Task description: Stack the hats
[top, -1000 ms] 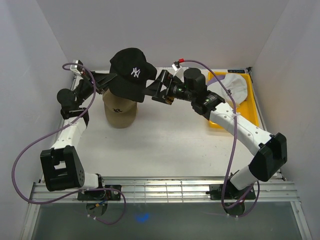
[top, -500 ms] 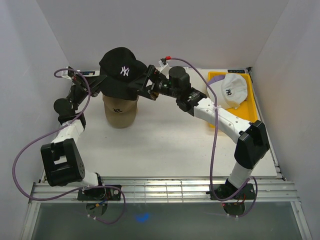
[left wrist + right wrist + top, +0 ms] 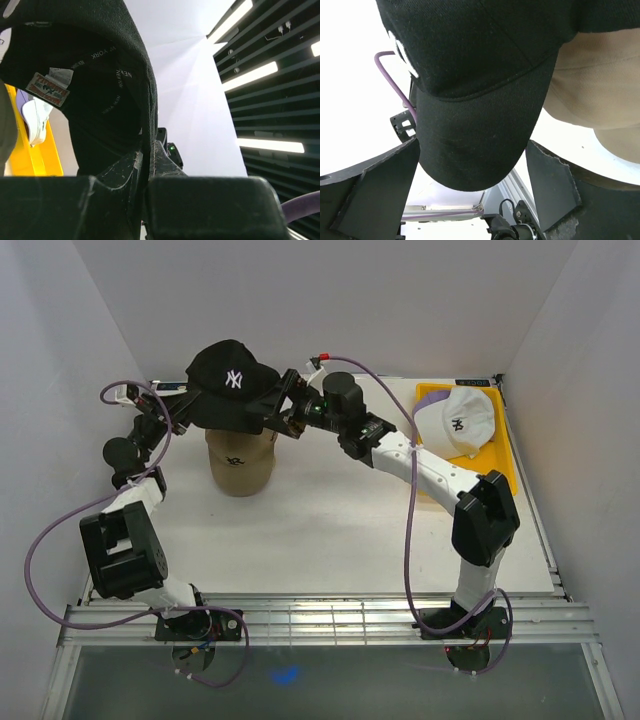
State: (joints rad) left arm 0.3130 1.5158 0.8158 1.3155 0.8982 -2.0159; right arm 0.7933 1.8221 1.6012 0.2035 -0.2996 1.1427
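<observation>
1. Pinching narrow with the left pincer [image 3: 145,165] on the back edge of the black cap [image 3: 232,385], up in the air at the far left.
2. Spread wide at the right pincer [image 3: 472,145], flanking the black brim on both sides; cannot tell about contact.
3. Hanging just above the tan cap [image 3: 240,462], upright on the table [image 3: 330,530].
4. Over at the far right, resting in the yellow tray [image 3: 505,455]: white cap [image 3: 462,422].

Tan cap [image 3: 240,462] crown hidden under black cap [image 3: 228,390]; purple cap [image 3: 20,97] mostly covered by white cap [image 3: 462,422]
</observation>
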